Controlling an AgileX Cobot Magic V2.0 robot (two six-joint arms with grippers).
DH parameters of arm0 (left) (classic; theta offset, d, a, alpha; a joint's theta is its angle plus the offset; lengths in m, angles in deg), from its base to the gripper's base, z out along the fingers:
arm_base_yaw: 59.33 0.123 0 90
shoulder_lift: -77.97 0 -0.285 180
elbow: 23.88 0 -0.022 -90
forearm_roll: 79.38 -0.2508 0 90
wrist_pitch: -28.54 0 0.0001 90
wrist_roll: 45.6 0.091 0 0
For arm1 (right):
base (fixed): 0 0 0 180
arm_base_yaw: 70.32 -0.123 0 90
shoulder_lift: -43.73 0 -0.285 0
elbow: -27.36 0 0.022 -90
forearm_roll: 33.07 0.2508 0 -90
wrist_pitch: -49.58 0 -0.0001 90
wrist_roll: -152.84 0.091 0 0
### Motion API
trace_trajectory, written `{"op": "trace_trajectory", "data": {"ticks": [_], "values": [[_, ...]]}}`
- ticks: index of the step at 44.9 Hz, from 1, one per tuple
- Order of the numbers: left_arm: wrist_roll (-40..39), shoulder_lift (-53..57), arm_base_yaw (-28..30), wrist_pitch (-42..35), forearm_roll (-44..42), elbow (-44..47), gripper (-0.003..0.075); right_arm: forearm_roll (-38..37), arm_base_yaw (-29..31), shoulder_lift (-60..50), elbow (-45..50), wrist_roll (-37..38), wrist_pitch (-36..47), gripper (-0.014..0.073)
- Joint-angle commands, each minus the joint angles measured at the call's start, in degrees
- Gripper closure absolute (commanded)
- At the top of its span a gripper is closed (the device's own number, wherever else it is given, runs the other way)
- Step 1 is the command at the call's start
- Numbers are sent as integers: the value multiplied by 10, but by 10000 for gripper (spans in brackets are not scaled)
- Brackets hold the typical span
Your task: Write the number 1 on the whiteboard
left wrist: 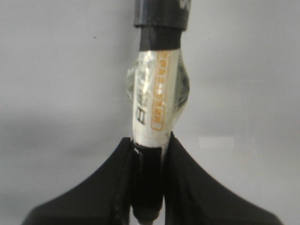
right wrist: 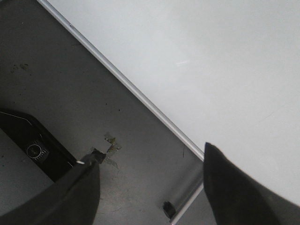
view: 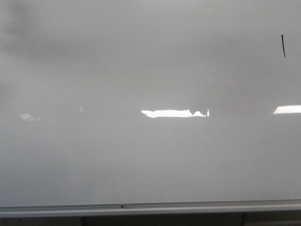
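Note:
The whiteboard (view: pixel 141 70) fills the front view, glossy pale grey, with a silver bottom rail (view: pixel 150 207). The number 1 (view: pixel 283 45) is a short thin black stroke at the board's upper right. No gripper shows in the front view. In the left wrist view my left gripper (left wrist: pixel 150 150) is shut on a marker (left wrist: pixel 157 101) with a white labelled barrel and black ends, pointing at the board (left wrist: pixel 56 84). In the right wrist view my right gripper (right wrist: pixel 150 161) is open and empty, over dark floor beside the board's edge (right wrist: pixel 140 96); the board (right wrist: pixel 211 56) lies beyond.
Bright horizontal light reflections (view: pixel 174 113) lie across the board's middle and right edge (view: pixel 287 109). In the right wrist view a dark grey floor (right wrist: pixel 70 93), a scrap of tape (right wrist: pixel 111 143), a black base (right wrist: pixel 33 150) and a board leg (right wrist: pixel 185 197) show.

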Motion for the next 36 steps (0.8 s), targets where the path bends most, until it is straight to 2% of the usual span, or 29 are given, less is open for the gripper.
{"op": "trace_trajectory", "data": {"ticks": [1, 6, 10, 14, 18, 22, 28, 36], "values": [[-5, -3, -1, -54, 9, -32, 655, 2, 5, -6, -15, 1, 32, 97], [-5, -20, -1, -52, 9, -45, 651, 2, 5, -6, -15, 1, 32, 97], [-5, -30, -1, -48, 9, -52, 602, 3, 5, -6, -15, 1, 32, 97], [-5, -35, -1, -42, 9, -52, 512, 4, 5, -6, -15, 1, 32, 97], [-3, -35, -1, -40, 8, -52, 379, 4, 5, -6, -15, 1, 32, 97], [-3, -34, -1, -33, 6, -52, 291, 4, 5, -6, -15, 3, 32, 97], [-2, -15, -1, 9, -11, -55, 278, -8, 5, -6, -15, 38, 31, 97], [-1, 59, -1, 85, -21, -55, 278, -69, 5, -11, -15, 186, 22, 97]]}}
